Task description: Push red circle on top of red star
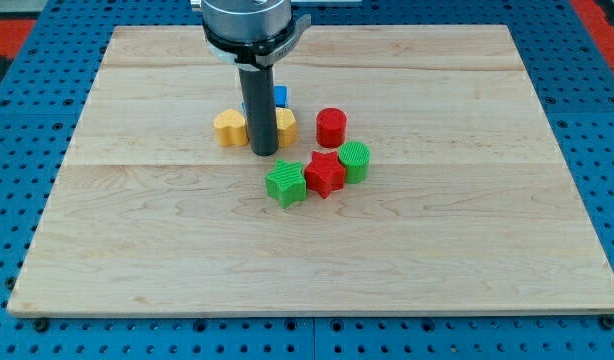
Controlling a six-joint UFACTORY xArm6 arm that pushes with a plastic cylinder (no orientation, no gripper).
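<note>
The red circle (pixel 331 127) stands on the wooden board, just above and slightly right of the red star (pixel 325 174), with a small gap between them. The red star sits between a green star (pixel 285 184) on its left and a green circle (pixel 354 161) on its upper right, touching both. My tip (pixel 264 152) rests on the board left of the red circle, about a block's width away, and above the green star.
A yellow heart (pixel 230 128) lies left of the rod, a yellow block (pixel 285 123) right of it, and a blue block (pixel 280 96) peeks out behind the rod. The board's edge (pixel 317 318) meets a blue perforated table.
</note>
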